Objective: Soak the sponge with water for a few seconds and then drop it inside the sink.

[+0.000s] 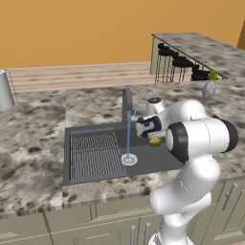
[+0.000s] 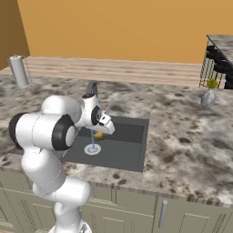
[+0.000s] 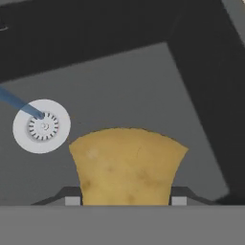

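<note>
My gripper [image 3: 125,201] is shut on the yellow-orange sponge [image 3: 127,165], which sticks out between the two fingertips in the hand view. I hold it above the dark grey sink [image 1: 158,160], to the right of the thin light-blue water stream [image 1: 128,136]. The sponge [image 1: 154,140] shows just under the hand in the left base view, clear of the stream. The water falls from the grey faucet [image 1: 127,103] onto the round white drain [image 3: 42,126]. In the right base view the sponge [image 2: 98,135] peeks out below the hand, beside the water [image 2: 92,139].
A ribbed wire grate [image 1: 93,153] covers the sink's left half. Speckled stone counter [image 1: 33,153] surrounds the basin. A grey canister [image 1: 5,91] stands at the far left, a small vase with a plant [image 1: 209,86] at the far right. Bar stools [image 1: 177,64] stand behind.
</note>
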{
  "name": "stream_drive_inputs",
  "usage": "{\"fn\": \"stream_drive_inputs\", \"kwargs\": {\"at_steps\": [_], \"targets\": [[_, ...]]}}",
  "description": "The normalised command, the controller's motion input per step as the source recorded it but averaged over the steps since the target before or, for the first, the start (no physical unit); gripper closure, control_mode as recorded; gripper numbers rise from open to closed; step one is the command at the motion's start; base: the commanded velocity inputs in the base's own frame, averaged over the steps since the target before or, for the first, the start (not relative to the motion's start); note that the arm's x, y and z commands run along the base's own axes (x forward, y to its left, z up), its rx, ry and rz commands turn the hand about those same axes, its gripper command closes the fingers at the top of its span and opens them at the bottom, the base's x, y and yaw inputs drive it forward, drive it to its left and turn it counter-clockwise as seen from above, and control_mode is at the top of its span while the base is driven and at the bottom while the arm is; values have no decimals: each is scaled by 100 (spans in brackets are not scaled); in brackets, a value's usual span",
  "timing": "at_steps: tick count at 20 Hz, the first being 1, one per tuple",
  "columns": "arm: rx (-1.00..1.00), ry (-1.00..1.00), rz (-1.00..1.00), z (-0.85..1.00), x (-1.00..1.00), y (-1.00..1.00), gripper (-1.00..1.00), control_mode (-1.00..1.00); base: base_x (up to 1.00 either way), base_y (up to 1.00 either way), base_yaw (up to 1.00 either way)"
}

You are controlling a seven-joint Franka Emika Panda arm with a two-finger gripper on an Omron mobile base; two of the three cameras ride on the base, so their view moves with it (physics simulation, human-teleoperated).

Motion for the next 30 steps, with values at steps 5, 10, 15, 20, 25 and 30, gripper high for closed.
{"fn": "stream_drive_inputs", "kwargs": {"at_steps": [5, 10, 15, 20, 25, 30], "targets": [[3, 2, 13, -2, 4, -20, 100, -100, 0, 0, 0], [14, 0, 6, -16, 16, -18, 100, -100, 0, 0, 0], [6, 0, 3, -21, 15, -12, 100, -100, 0, 0, 0], [0, 5, 0, -21, 25, -6, 100, -100, 0, 0, 0], [0, 3, 0, -41, 34, -4, 100, -100, 0, 0, 0], [0, 2, 0, -44, 30, -6, 100, -100, 0, 0, 0]]}}
